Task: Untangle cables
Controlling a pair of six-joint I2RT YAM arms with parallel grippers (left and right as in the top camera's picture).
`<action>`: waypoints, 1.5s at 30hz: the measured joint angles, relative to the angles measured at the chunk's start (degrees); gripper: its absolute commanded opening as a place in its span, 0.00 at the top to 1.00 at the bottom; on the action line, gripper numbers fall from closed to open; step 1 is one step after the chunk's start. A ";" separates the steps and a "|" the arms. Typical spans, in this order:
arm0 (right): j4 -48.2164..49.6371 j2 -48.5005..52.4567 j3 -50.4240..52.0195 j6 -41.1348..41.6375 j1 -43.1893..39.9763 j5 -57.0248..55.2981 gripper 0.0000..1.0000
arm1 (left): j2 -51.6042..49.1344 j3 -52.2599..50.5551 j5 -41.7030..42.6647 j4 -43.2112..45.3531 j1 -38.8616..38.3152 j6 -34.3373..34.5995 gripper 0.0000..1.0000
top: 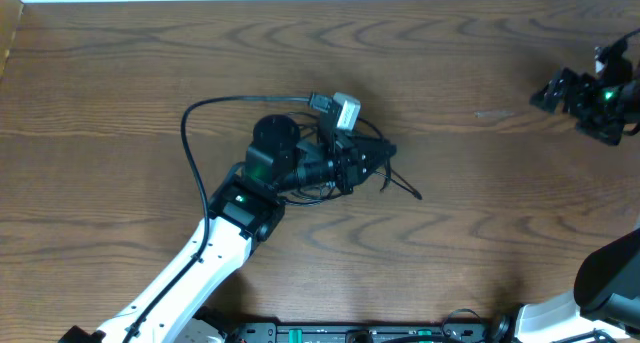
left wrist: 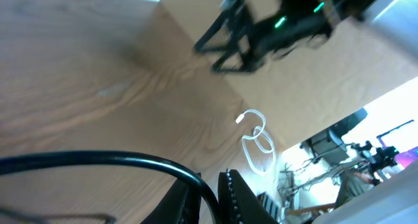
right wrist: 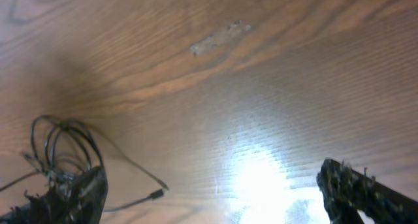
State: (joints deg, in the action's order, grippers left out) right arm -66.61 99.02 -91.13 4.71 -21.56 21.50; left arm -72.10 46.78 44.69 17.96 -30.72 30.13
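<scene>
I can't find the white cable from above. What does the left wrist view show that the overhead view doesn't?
Only the left wrist view: the white cable, looped on the table, a metal plug at one end. Overhead: the black cable in loops under the left gripper, one end trailing right. Both: the black cable, the right gripper and the wooden table.

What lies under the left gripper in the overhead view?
Loops of the black cable show beneath the left gripper, and one end trails out onto the table. The gripper covers the rest of the coil.
</scene>
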 measured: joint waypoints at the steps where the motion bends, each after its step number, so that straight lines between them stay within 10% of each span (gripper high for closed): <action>1: 0.85 0.00 1.46 -0.02 0.00 -0.07 0.01 | 0.00 0.92 0.07 -0.09 0.00 0.22 0.85; 22: 8.28 0.00 13.05 -4.39 0.04 10.47 0.01 | -0.02 14.36 4.17 -4.85 -5.44 0.26 0.84; 34: 6.71 0.00 13.09 -9.18 1.86 13.22 0.01 | -0.17 14.45 -12.87 -23.28 1.36 -12.22 0.50; 45: 8.70 0.00 13.11 -11.06 5.38 13.46 0.01 | -0.17 14.45 -28.83 -37.07 9.01 -21.49 0.49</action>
State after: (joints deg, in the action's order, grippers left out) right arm -57.91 99.02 -78.02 -6.35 -16.19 34.96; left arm -72.27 61.23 15.86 -19.11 -21.71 8.64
